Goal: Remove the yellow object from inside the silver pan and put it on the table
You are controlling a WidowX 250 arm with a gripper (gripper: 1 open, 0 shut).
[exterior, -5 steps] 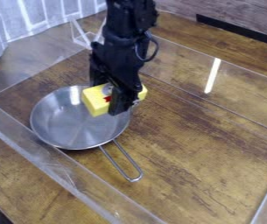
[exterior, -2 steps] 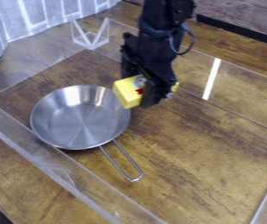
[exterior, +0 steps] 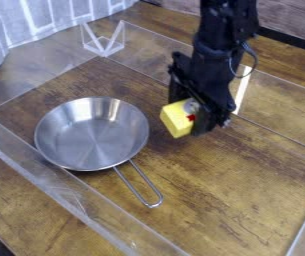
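Now the yellow object [exterior: 179, 119] hangs clamped in the black gripper [exterior: 196, 115], whose jaws are closed on its upper end, red-and-white label side toward the fingers. Block sits clear of the silver pan [exterior: 91, 133], to the right of its rim and just above bare wood; whether its lower corner touches the table [exterior: 235, 185] cannot be told. Pan is empty, wire handle pointing toward the near acrylic wall [exterior: 61, 200]. Judged step: set-down. To do it well, lower straight down until the block's underside rests flat on the planks, then release and lift vertically so the fingers do not drag or tip it. Keep well off the pan rim. The block looks tilted in the grip, so it may rock on release.
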